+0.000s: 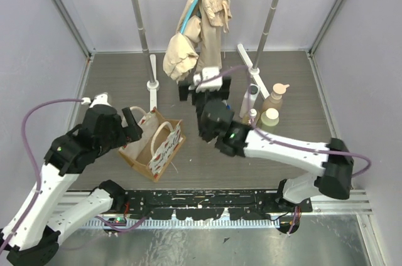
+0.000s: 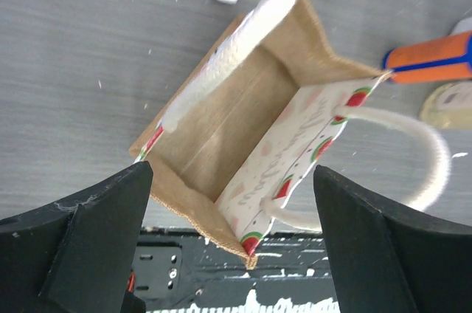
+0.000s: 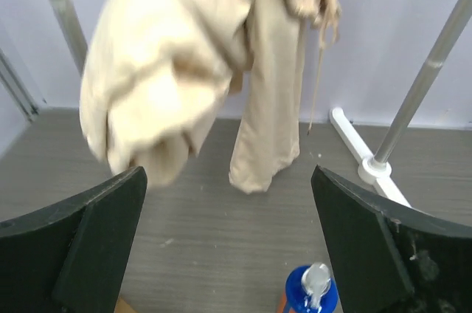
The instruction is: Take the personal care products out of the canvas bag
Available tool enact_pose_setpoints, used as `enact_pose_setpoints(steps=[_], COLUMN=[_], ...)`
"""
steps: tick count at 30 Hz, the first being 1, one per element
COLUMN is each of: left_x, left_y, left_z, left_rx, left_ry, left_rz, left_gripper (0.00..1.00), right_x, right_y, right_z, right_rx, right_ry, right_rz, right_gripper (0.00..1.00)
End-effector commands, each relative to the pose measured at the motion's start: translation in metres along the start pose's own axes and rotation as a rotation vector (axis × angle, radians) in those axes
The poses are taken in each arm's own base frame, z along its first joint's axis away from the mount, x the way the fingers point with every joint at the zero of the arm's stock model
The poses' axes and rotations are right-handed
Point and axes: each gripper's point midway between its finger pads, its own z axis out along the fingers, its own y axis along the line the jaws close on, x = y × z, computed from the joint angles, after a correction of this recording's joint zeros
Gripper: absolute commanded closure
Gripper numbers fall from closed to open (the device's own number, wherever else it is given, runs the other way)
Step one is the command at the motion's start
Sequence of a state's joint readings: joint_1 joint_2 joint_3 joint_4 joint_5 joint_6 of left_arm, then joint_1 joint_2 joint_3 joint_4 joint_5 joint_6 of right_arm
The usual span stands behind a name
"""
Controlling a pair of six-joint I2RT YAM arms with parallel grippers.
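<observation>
Canvas bag [image 1: 152, 147] stands at 9 o'clock of the grey wood-grain table's [image 1: 113, 78] middle. It is one boxy tote of coarse tan weave, with a white panel printed with red watermelon slices and two cream rope handles [image 2: 431, 158]. Its inside shows bare weave.

Left claw [image 2: 230, 176] hangs over it, fingers spread wide, gripping nothing.

At 2 o'clock of the bag stand four products:
- one peach pump bottle [image 1: 276, 96]
- one tall white bottle [image 1: 250, 100]
- one small white-capped amber bottle [image 1: 252, 116]
- one round cream-lidded jar [image 1: 270, 117]

One orange blue-capped bottle [image 3: 310, 294] shows beneath the right claw [image 3: 227, 176], which is also spread and empty and faces a beige garment [image 3: 177, 69].
</observation>
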State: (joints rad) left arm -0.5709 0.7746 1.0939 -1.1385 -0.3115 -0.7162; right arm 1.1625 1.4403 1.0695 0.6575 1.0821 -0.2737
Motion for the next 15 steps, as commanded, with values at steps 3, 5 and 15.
enact_pose_setpoints(steps=[3,5,15], left_x=[-0.059,-0.072,-0.123], left_y=[-0.008,-0.010,-0.053], left_z=[-0.023,-0.019,0.032], left_rx=[-0.015,-0.073,-0.152], left_ry=[-0.179,-0.182,-0.038], left_rz=[0.019,0.053,0.207], left_gripper=[0.02,0.02,0.02], right_x=[-0.067,-0.084,-0.035], right_y=[-0.066,-0.088,-0.153], right_z=[-0.004,-0.003,0.027], right_rx=[-0.013,-0.026,-0.118], right_ry=[0.232,0.258,0.490], right_rz=[0.136,0.175,0.207], right_gripper=[0.00,0.00,0.00])
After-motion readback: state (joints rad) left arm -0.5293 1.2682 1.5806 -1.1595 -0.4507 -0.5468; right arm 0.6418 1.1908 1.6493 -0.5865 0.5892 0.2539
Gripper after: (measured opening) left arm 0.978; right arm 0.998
